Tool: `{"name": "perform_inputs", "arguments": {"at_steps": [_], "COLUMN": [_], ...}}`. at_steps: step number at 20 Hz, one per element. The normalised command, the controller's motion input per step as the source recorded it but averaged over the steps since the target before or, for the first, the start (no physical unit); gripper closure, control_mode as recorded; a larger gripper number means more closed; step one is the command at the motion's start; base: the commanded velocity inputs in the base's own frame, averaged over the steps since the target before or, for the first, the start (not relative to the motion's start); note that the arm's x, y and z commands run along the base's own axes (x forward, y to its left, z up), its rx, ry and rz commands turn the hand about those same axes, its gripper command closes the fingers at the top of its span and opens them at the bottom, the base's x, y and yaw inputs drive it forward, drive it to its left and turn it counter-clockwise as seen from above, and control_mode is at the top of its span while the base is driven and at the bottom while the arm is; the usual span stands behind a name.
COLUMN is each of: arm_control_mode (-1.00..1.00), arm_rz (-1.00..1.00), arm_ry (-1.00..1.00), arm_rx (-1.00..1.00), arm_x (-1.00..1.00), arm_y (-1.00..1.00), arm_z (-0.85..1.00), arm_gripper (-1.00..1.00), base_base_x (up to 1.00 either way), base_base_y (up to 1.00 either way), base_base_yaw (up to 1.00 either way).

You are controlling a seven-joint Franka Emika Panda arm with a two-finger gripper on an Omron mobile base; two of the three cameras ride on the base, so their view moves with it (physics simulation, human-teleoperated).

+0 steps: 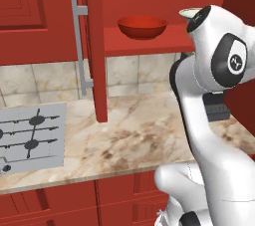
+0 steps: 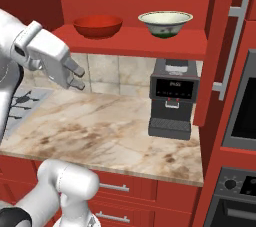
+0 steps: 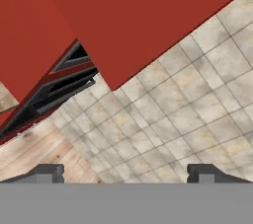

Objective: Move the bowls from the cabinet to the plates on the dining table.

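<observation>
1. Two bowls sit on the inner shelf (image 2: pixel 130 41) of the open cabinet (image 1: pixel 94 46): the red bowl (image 2: pixel 98 26) toward the left in the right base view, the cream-white bowl (image 2: pixel 165 23) well apart from it on the same shelf, above the black coffee machine (image 2: pixel 171 101).
2. Neither bowl has left the shelf, so by my reading the task is at its very start: the reach for the first bowl.
3. Fingers (image 2: pixel 76 77) stand wide apart and hold nothing; the gripper hangs below and to the left of the shelf edge, over the marble table (image 2: pixel 115 131), clear of both bowls.
4. From the hand camera the finger tips point at the tiled wall (image 3: pixel 197 94) and the red open cabinet door, not at a bowl.
5. Next move, as I judge it: lift the hand above shelf level and bring it in toward the red bowl, which is the nearer one, so that one finger goes inside the rim and one outside.
6. Both bowls stand upright, mouths up. Being round, they have no long axis across the shelf; only the vertical axis matters, so any side of the rim would serve.
7. Risk: the open door (image 1: pixel 97 51) and the shelf lip crowd the approach.
</observation>
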Motion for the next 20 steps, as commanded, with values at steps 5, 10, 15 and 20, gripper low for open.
{"name": "perform_inputs", "arguments": {"at_steps": [5, 10, 15, 20], "arm_control_mode": [-1.0, -1.0, -1.0, -1.0], "arm_rz": [0.07, 0.18, 0.26, 0.33], "arm_ry": [-0.27, -0.19, -0.09, 0.0], "arm_rx": [0.04, 0.03, 0.1, 0.11], "arm_x": [-0.37, -0.48, -0.73, -0.42], "arm_y": [0.55, 0.36, 0.03, 0.0], "arm_z": [0.0, 0.0, 0.0, 0.0], "arm_gripper": [-1.0, -1.0, -1.0, -1.0], "base_base_x": [0.0, 0.0, 0.0, 0.0], "base_base_y": [0.0, 0.0, 0.0, 0.0], "base_base_yaw": [0.0, 0.0, 0.0, 0.0]}}
